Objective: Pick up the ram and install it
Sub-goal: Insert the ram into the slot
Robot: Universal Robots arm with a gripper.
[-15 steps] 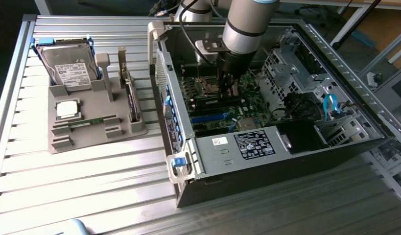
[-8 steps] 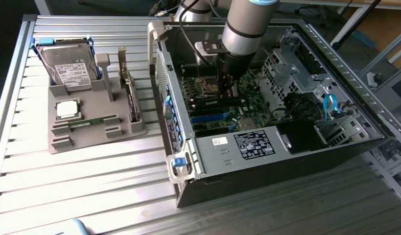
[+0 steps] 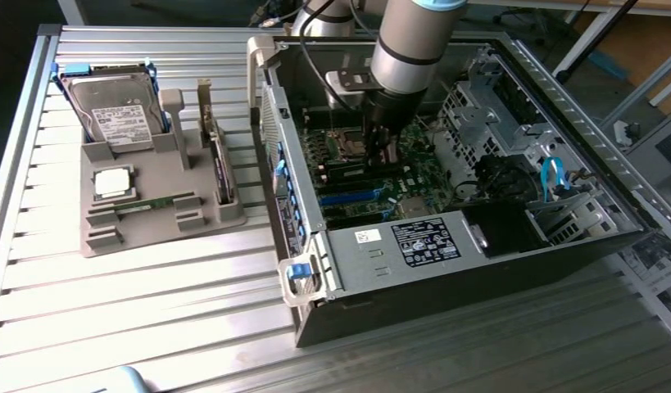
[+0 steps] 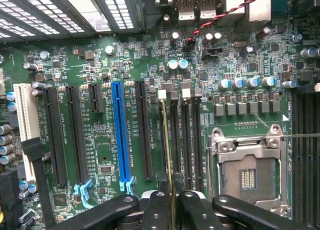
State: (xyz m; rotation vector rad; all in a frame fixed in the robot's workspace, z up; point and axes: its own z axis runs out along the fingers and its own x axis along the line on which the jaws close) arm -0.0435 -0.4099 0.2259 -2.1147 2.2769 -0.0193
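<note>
Installation step: we hold the thin green ram stick [image 4: 170, 155] edge-on in the nearly closed black gripper [image 4: 170, 210], over a black memory slot [image 4: 165, 140] beside the silver processor socket [image 4: 248, 165] on the green motherboard [image 4: 135, 60], needing straight alignment, we judge.

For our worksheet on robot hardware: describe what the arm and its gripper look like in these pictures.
The arm is a thick grey cylinder with a black band and a light blue ring near its upper end. A small white and black box with a black cable is mounted beside it. The gripper is matt black, with rounded linkage bars and two narrow fingers.
</note>
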